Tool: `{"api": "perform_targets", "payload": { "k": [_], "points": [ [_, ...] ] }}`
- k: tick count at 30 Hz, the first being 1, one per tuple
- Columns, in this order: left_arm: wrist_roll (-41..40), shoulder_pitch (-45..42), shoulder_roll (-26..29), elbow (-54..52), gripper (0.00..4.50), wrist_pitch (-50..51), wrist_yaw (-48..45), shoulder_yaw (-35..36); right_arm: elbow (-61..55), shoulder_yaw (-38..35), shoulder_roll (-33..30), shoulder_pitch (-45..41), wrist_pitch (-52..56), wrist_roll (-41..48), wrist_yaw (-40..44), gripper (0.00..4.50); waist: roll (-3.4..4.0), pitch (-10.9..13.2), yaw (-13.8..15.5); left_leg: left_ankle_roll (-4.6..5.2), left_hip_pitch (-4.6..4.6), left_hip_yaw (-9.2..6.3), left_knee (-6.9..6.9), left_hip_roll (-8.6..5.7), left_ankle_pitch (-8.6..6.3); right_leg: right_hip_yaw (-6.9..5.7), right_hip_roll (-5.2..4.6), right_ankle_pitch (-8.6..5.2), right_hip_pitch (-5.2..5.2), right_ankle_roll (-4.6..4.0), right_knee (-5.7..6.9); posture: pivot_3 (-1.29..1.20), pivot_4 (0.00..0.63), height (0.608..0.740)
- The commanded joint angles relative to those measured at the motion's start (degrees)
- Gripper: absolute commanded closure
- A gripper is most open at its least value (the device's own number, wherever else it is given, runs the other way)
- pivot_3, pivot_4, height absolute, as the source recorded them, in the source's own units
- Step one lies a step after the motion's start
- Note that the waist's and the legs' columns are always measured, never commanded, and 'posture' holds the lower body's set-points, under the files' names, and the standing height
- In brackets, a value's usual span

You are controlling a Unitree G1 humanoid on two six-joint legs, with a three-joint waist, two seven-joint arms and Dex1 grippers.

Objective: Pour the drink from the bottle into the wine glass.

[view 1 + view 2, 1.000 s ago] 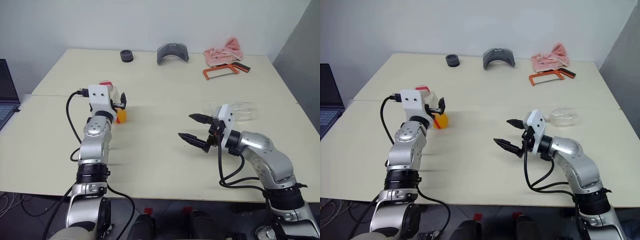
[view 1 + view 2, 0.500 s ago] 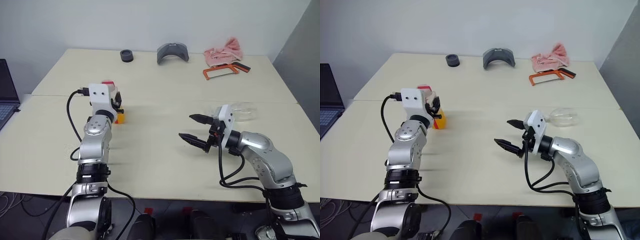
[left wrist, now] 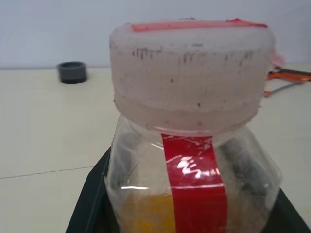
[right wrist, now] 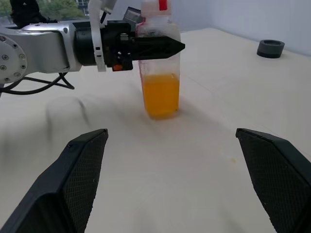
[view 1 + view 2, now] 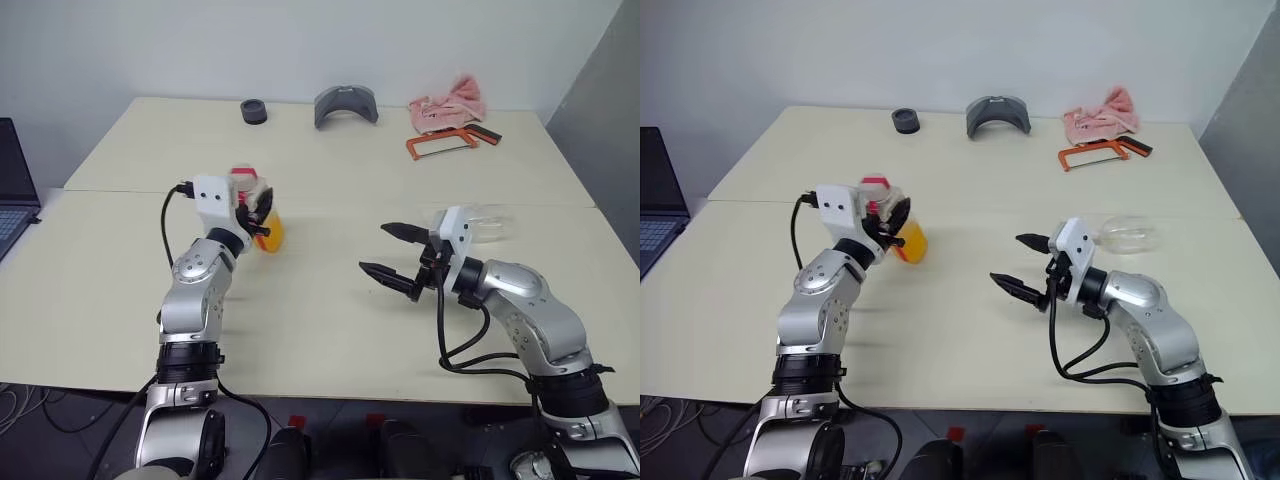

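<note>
The left gripper (image 5: 892,216) has its jaws clamped on the bottle (image 5: 902,228) of orange drink (image 4: 161,94) — the right gripper (image 5: 1020,266) hangs wide open, empty, above the tabletop (image 5: 970,190).

The bottle (image 5: 902,228) stands left on the table (image 5: 970,190), wine glass (image 5: 1128,236) lying right.

L gripper (image 5: 258,212) clamps bottle (image 5: 262,222) – R gripper (image 5: 392,251) agape.

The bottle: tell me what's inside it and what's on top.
The bottle holds orange drink in its lower part; above that it looks empty. A white-and-red cap sits on top. The left gripper, jaws shut on it, covers a band mid-body.
</note>
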Motion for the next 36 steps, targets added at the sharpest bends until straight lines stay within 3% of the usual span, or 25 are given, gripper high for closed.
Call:
{"api": "perform_targets", "payload": {
  "k": [1,11,15,19,36],
  "points": [
    [-2.00,-0.14,0.94,-4.21,2.73,-2.97,-5.50,-1.69,-2.69,-3.20,-1.53,1.75,-1.37,0.17,-0.55,0.00,0.00,0.00,0.00,0.00,-0.01,0.00,0.00,-0.03,0.00,0.00,0.00,0.00,0.00,0.00,0.00,0.00,0.150,0.740],
    [-7.06,-3.83,0.90,1.44,2.73,-2.16,-25.55,-8.76,-13.15,-8.48,-3.25,7.53,3.13,3.63,-5.34,0.00,0.00,0.00,-0.01,0.04,-0.01,0.03,0.02,-0.17,0.00,-0.01,0.04,0.00,0.02,0.00,0.06,0.00,0.150,0.740],
    [-7.15,-5.98,0.52,4.98,2.73,-3.51,-32.33,-11.28,-18.45,-11.01,-2.29,5.68,8.71,11.31,-8.01,0.00,0.00,0.00,-0.18,0.07,-0.01,-0.09,0.05,-0.52,0.00,0.00,0.03,0.00,0.02,0.00,0.11,0.00,0.150,0.740],
    [-7.13,-8.48,0.32,8.11,2.73,-4.59,-40.86,-14.48,-20.07,-7.70,-2.01,1.52,13.90,11.78,-11.71,0.00,0.01,0.00,-0.26,0.13,0.00,-0.13,0.04,-0.55,-0.02,-0.02,0.04,0.00,0.02,0.00,0.11,0.00,0.150,0.740],
    [-2.65,-12.53,-2.08,15.48,2.73,-13.15,-47.17,-17.41,-15.31,-0.20,3.07,-6.79,16.02,7.48,-16.14,0.00,0.01,0.00,-0.26,0.18,-0.06,-0.30,0.09,-0.58,-0.02,-0.06,-0.01,0.00,-0.02,0.00,0.20,0.00,0.150,0.740]
  ]
}}
